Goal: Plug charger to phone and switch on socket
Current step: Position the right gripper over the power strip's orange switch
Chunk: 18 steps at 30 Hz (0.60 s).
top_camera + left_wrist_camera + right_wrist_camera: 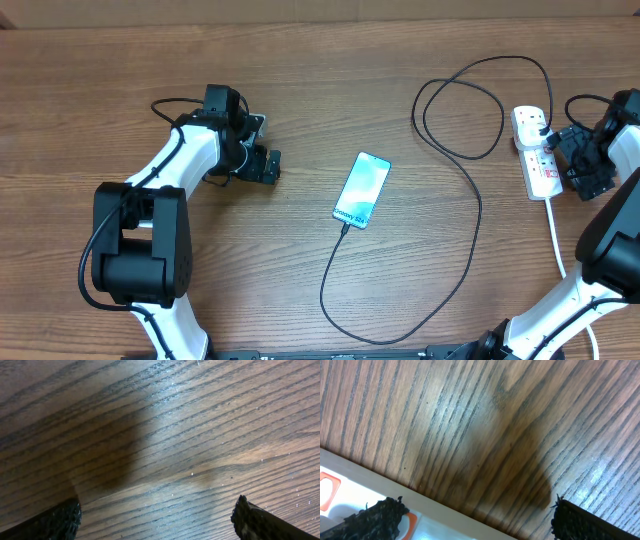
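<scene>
We see our right gripper (480, 517) spread wide, one black fingertip (375, 519) over the white socket (355, 490), its orange-red switch (329, 491), shadowed wooden table (470, 420)

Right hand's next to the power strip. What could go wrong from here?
1. The socket looks unanchored, so a push from the open right hand beside it may slide it instead of flipping a switch.
2. There is more than one red-marked switch, and the hand could press one that doesn't serve the plug.
3. The charger cable loops slack toward the phone, and snagging it could tug the connector out.
</scene>
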### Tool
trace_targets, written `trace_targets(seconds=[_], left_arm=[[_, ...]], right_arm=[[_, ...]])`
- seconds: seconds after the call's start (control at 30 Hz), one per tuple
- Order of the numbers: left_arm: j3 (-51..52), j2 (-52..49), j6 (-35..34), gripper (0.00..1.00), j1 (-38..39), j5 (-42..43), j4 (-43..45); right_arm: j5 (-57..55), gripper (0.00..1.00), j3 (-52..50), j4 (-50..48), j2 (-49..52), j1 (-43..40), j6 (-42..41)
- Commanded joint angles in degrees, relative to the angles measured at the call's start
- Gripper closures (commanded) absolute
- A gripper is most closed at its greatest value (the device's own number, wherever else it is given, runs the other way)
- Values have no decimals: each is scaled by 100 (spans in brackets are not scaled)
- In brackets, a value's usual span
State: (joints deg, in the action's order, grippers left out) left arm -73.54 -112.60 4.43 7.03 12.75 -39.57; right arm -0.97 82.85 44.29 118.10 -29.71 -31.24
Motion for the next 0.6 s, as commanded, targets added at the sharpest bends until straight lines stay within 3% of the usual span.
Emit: trace_targets(seconds=[0.0, 0.57], left_arm=[[-39, 11, 28, 0, -24, -55, -2], [-39, 11, 28, 0, -24, -55, 0]], right_arm=[[1043, 0, -151, 11, 103, 313, 354], [728, 0, -153, 234, 107, 667, 476]])
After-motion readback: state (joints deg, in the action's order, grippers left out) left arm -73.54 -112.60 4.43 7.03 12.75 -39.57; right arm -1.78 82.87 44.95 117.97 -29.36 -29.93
